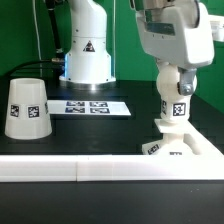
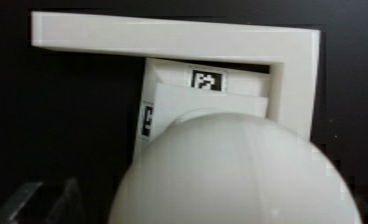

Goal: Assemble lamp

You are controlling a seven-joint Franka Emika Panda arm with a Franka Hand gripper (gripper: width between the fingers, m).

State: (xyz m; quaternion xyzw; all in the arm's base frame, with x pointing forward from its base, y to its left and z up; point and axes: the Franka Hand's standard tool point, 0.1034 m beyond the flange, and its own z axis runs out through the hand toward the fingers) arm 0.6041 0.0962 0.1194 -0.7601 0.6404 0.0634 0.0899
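Bulb [image 1: 176,108] upright on the square base [image 1: 186,148], by the white rail [image 1: 100,168] along the surface's [image 1: 130,130] near edge at the exterior view's right, tool [image 1: 176,88] open over the bulb, marker board [image 1: 88,106] mid-surface, shade [image 1: 25,108] well apart toward the exterior view's left edge.

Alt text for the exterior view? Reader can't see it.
On the exterior view's right, the arm's tool is down over the white bulb, which stands upright on the flat base behind a long white rail. The cone shade stands apart at the left, with the marker board between them.
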